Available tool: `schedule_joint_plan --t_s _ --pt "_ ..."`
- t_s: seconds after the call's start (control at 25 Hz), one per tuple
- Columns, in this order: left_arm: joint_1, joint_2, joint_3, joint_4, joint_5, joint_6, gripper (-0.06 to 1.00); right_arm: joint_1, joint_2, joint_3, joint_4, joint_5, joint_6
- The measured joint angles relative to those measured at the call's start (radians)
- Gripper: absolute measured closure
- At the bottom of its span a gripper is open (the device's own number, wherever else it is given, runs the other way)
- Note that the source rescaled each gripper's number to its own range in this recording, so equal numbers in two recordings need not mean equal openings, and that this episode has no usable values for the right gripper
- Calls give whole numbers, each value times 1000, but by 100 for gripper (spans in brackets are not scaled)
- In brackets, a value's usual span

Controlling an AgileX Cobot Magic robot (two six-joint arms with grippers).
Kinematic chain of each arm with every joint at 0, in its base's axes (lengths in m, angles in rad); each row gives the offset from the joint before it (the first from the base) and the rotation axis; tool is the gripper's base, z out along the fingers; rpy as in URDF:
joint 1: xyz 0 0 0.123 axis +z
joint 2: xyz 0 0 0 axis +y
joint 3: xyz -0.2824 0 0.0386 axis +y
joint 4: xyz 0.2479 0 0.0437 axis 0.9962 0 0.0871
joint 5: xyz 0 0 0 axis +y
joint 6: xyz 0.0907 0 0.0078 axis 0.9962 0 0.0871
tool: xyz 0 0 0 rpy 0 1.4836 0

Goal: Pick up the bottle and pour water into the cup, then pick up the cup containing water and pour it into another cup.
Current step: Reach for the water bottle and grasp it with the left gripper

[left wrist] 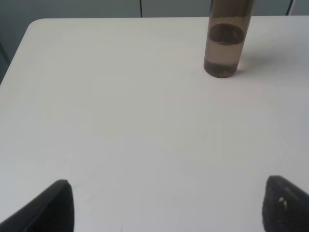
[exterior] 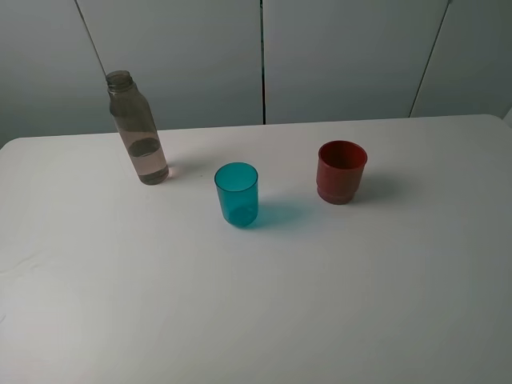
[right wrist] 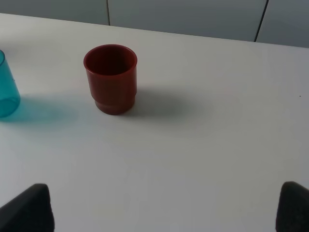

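Now all three vessels stand upright on the white table (exterior: 320,312), each clear of the others. Seen from the high camera, the bottle (exterior: 138,128) is at the far left, near the table's back edge. It is tall, slim and smoky grey with a pinkish tint at its base, and its threaded neck is uncapped. A liquid surface shows as a dark oval in its lower part. The cup (exterior: 237,194), a translucent teal tumbler, stands near the middle of the table, to the right of the bottle and closer to the front, and a teal-tinted shadow lies on the table to its right. Whether it holds any water cannot be told. The red cup (exterior: 342,171), wider and squatter with a stepped ridge near its base, stands to the right of the teal one and a little farther back, mouth up.

The left gripper (left wrist: 171,208) shows in its wrist view as two dark fingertips spread wide, with bare table between them — it is open and grips nothing. The bottle's lower half stands ahead of it, well apart and off the centre line of the gap. The right gripper (right wrist: 162,208) is likewise spread wide over bare table and holds nothing. The red cup stands ahead of it, well apart, and a slice of the teal cup shows at the picture's edge beside the red one
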Motion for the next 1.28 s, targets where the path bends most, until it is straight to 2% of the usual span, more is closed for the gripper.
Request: schedule_joint_plan --t_s 1.16,1.28 --pt "0 0 0 0 -2 0 -4 0 0 0 0 0 0" --pt "0 0 -42 0 -30 0 -4 0 0 0 0 0 0"
